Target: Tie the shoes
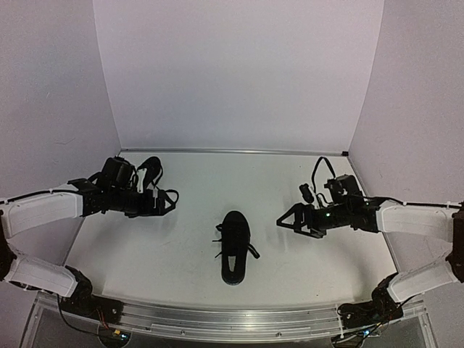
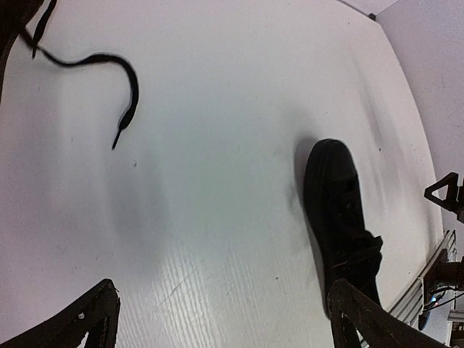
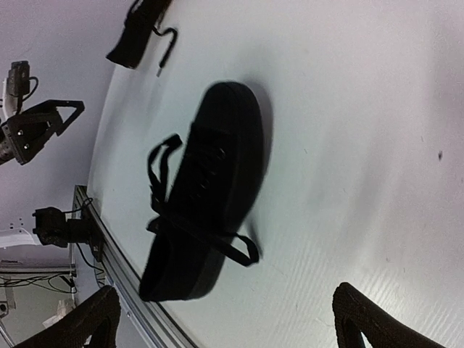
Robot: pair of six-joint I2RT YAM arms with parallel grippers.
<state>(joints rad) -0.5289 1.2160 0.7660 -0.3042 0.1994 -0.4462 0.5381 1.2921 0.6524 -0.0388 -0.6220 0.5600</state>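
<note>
So far I judge the job is barely begun. One shoe (image 1: 234, 250) sits in the middle of the table (image 1: 167, 246), towards the near edge, toe pointing far. Its laces (image 3: 163, 156) splay out to either side in slack loops. From the right wrist view I cannot tell whether a knot holds them, but no snug bow shows. The second shoe (image 1: 150, 172) is at the far left of the table, and its lace (image 2: 109, 61) trails loose across the surface with a free end showing, so I read that one as untied. Both shoes look left to do.

My left claw (image 1: 161, 201) hangs just beside the far-left shoe, on its near side. It is spread wide with nothing between the fingers, and only bare table lies under it. The middle shoe is well off to its right. My right claw (image 1: 286, 221) is likewise wide apart and holding nothing. It hovers to the right of the middle shoe, near but not touching, and points left towards that shoe's lace loops.
</note>
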